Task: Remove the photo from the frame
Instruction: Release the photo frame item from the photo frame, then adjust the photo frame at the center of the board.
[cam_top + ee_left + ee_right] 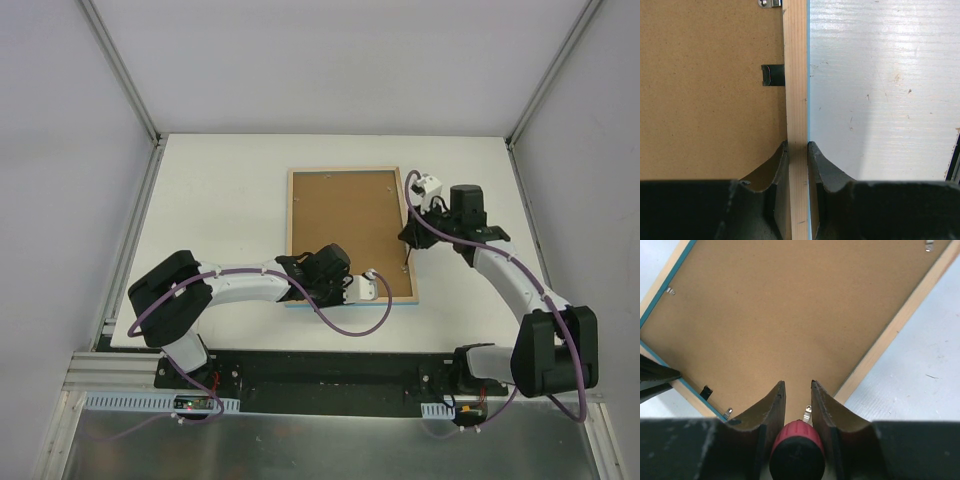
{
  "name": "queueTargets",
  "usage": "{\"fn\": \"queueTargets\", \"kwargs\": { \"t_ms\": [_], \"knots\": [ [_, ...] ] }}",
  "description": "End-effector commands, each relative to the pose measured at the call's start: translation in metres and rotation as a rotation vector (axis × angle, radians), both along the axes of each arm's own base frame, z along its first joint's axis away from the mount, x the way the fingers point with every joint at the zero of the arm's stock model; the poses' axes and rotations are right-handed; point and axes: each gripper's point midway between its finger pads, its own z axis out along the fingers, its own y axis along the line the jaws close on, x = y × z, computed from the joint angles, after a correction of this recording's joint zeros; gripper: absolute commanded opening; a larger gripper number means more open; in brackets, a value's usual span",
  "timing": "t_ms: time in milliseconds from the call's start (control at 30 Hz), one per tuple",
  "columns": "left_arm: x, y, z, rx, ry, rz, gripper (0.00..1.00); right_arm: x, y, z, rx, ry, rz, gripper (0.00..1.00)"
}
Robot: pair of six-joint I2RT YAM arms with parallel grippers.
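Jaws of the left end effector (pixel 797 145) are pinched on the pale wood rim (pixel 796 75) of the frame (pixel 347 225). One finger lies on the brown back panel (pixel 705 90) and the other against the thin turquoise outer edge. Straight ahead of this grip the rim runs away. A black clip (pixel 773 75) reaches from it onto the panel, ahead and just to the left. To the right of the fingers lies the white surface (pixel 880 100), which carries the frame back side up.

The right end effector (pixel 797 383) is closed around the red handle of a screwdriver (pixel 797 440), whose black end cap points back at the camera. The tool's tip is hidden. Just ahead of the handle, between the fingers, is a small silver tab (pixel 807 413) at the edge of the panel. Beyond it the brown board spreads out to the far rim. From above, this end effector stands at the frame's right side and the left one at its near edge.
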Motion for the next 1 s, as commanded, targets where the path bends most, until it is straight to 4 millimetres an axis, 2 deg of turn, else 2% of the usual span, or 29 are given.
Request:
{"fn": "queueTargets", "kwargs": {
  "t_ms": [0,67,267,700,733,833,967],
  "knots": [
    [-0.007,0.015,-0.015,0.065,0.04,0.011,0.0,0.021,-0.016,0.025,-0.005,-0.104,-0.134,0.01],
    [-0.006,0.015,-0.013,0.061,0.036,0.013,0.0,0.024,-0.023,0.029,-0.014,-0.138,-0.172,0.01],
    [-0.003,0.015,-0.01,0.052,0.031,0.019,0.0,0.025,-0.024,0.049,0.007,-0.266,-0.158,0.01],
    [-0.002,0.016,-0.001,0.027,0.028,0.03,0.01,0.035,-0.039,0.066,0.018,-0.297,-0.239,0.01],
    [-0.002,0.016,0.001,0.02,0.027,0.03,0.11,0.036,-0.041,0.067,0.024,-0.294,-0.254,0.01],
    [-0.002,0.017,0.003,0.015,0.021,0.032,0.31,0.036,-0.044,0.067,0.019,-0.297,-0.268,0.01],
    [-0.001,0.018,0.009,0.003,0.008,0.032,0.5,0.037,-0.05,0.068,0.013,-0.311,-0.296,0.01]
  ]
}}
